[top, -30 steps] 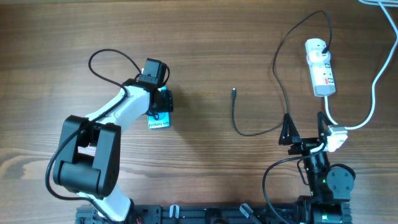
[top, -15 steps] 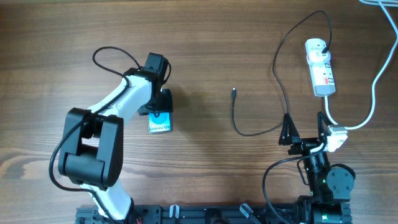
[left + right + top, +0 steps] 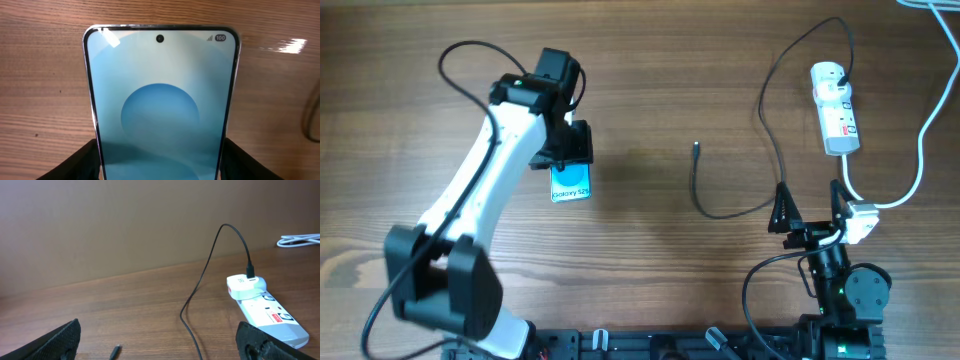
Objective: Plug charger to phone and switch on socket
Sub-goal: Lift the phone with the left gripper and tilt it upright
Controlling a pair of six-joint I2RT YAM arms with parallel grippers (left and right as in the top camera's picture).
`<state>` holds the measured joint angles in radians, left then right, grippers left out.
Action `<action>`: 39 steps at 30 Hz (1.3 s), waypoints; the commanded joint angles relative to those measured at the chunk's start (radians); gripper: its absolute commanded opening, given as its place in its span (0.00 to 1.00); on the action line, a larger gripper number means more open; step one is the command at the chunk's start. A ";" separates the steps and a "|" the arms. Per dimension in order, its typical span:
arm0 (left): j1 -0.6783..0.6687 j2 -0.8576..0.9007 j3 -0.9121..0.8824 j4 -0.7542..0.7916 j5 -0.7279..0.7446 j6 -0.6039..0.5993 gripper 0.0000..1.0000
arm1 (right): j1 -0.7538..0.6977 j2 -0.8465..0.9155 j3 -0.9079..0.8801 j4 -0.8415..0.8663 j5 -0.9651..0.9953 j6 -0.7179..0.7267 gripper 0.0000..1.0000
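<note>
The phone (image 3: 571, 182), cyan screen up, sits between the fingers of my left gripper (image 3: 567, 152), which is shut on its edges. In the left wrist view the phone (image 3: 160, 110) fills the middle, with a dark finger on each side at the bottom (image 3: 160, 170). The charger's black cable (image 3: 698, 200) lies mid-table with its tip (image 3: 696, 148) free, and runs up to the socket (image 3: 834, 122) at the far right. My right gripper (image 3: 810, 208) is open and empty near the front edge. In the right wrist view, between its fingers (image 3: 157, 342), the tip (image 3: 115, 352), cable (image 3: 200, 290) and socket (image 3: 265, 312) show.
A thicker white cord (image 3: 922, 150) runs from the socket's near end, loops right and goes off the top right corner. It also shows in the right wrist view (image 3: 300, 240). The table is bare brown wood.
My left arm has lifted up, carrying the phone a little left and farther from the front edge. The right arm, cable and socket have not moved.
</note>
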<state>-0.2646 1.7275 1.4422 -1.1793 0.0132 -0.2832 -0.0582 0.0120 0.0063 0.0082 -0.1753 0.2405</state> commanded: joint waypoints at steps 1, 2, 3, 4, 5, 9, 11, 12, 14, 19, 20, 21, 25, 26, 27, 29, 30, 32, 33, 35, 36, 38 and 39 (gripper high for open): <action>0.002 -0.141 0.026 -0.050 0.109 0.005 0.34 | 0.005 -0.001 -0.001 0.005 0.006 -0.002 1.00; 0.002 -0.175 0.026 -0.071 0.143 0.005 0.33 | 0.005 -0.001 -0.001 0.005 0.006 -0.002 1.00; 0.002 -0.212 0.026 -0.101 0.198 0.005 0.33 | 0.005 -0.001 -0.001 0.005 0.006 -0.002 1.00; 0.002 -0.229 0.026 -0.122 0.233 0.005 0.34 | 0.005 -0.001 -0.001 0.005 0.006 -0.002 1.00; 0.002 -0.243 0.026 -0.143 0.263 0.005 0.34 | 0.005 -0.001 -0.001 0.005 0.006 -0.003 1.00; 0.002 -0.258 0.026 -0.228 0.347 -0.056 0.32 | 0.005 -0.001 -0.001 0.005 0.006 -0.002 1.00; 0.002 -0.257 0.026 -0.227 0.381 -0.127 0.29 | 0.005 -0.001 -0.001 0.005 0.006 -0.003 1.00; 0.002 -0.257 0.026 -0.225 0.397 -0.130 0.29 | 0.005 -0.001 -0.001 0.005 0.006 -0.002 1.00; 0.002 -0.256 0.026 -0.228 0.472 -0.148 0.29 | 0.005 -0.001 -0.001 0.005 0.006 -0.002 1.00; 0.002 -0.256 0.026 -0.280 0.686 -0.151 0.25 | 0.005 -0.001 -0.001 0.005 0.006 -0.002 1.00; 0.002 -0.256 0.026 -0.312 0.686 -0.151 0.24 | 0.005 -0.001 -0.001 0.005 0.006 -0.002 1.00; 0.002 -0.256 0.026 -0.343 0.687 -0.151 0.23 | 0.005 -0.001 -0.001 0.005 0.006 -0.002 0.99; 0.002 -0.256 0.026 -0.405 0.690 -0.151 0.20 | 0.005 -0.001 -0.001 0.005 0.006 -0.002 1.00; 0.002 -0.256 0.026 -0.404 0.690 -0.151 0.20 | 0.005 -0.001 -0.001 0.005 0.006 -0.002 1.00; 0.002 -0.256 0.026 -0.404 0.694 -0.151 0.20 | 0.005 -0.001 -0.001 0.005 0.006 -0.002 1.00; 0.002 -0.256 0.026 -0.403 0.694 -0.151 0.20 | 0.005 -0.001 -0.001 0.005 0.006 -0.003 1.00; 0.002 -0.256 0.026 -0.404 0.694 -0.151 0.20 | 0.005 -0.001 -0.001 0.007 0.006 -0.001 1.00; 0.002 -0.256 0.026 -0.404 0.694 -0.151 0.20 | 0.005 0.002 -0.001 0.010 -0.086 0.237 1.00; 0.002 -0.256 0.026 -0.404 0.694 -0.151 0.20 | 0.005 0.006 -0.001 0.016 -0.158 0.372 1.00; 0.002 -0.256 0.026 -0.404 0.698 -0.152 0.19 | 0.005 0.025 -0.001 0.025 -0.423 0.721 1.00; 0.002 -0.256 0.026 -0.404 0.701 -0.151 0.18 | 0.005 0.037 -0.001 0.023 -0.580 0.858 1.00; 0.002 -0.256 0.026 -0.401 0.701 -0.151 0.18 | 0.005 0.061 -0.001 -0.019 -0.904 1.028 1.00; 0.002 -0.256 0.026 -0.400 0.701 -0.151 0.18 | 0.005 0.065 -0.001 -0.035 -0.986 1.044 1.00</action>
<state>-0.2646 1.4902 1.4460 -1.5784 0.6769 -0.4290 -0.0547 0.0639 0.0063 -0.0101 -0.8349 1.0973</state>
